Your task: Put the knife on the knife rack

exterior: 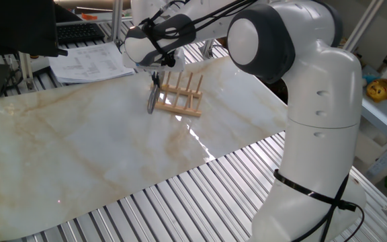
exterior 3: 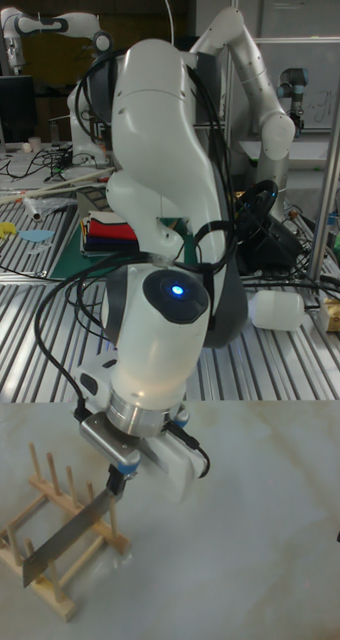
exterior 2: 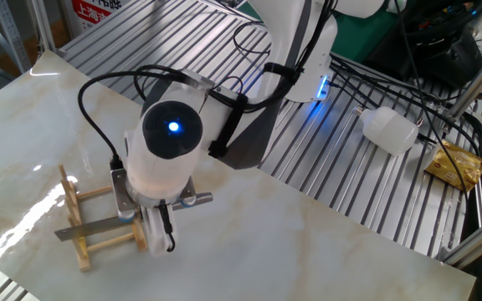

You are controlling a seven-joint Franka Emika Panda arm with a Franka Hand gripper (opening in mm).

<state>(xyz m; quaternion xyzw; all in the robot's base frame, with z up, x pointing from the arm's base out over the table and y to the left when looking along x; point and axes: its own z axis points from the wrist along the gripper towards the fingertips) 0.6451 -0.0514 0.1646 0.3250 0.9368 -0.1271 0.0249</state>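
The knife rack [exterior: 187, 102] of light wood stands on the marble slab, its pegs upright. My gripper [exterior: 155, 81] hangs at the rack's near end, shut on the knife [exterior: 152, 103] close to its handle. In the tall fixed view the grey blade of the knife [exterior 3: 65, 538] slopes down to the left from the gripper [exterior 3: 117, 482], passing between the pegs of the rack [exterior 3: 50, 600]. The other fixed view shows the knife [exterior 2: 90, 226] lying level across the rack [exterior 2: 69, 196], with the fingers mostly hidden under the wrist. Whether the blade touches the rack's base I cannot tell.
The marble slab [exterior: 79, 148] lies on a slatted metal table. Papers [exterior: 89, 64] and a keyboard [exterior: 79, 30] sit beyond the slab. My arm's base [exterior: 321, 134] stands at the right. A white bottle [exterior 2: 389, 130] and a yellow packet [exterior 2: 454, 163] lie on the slats.
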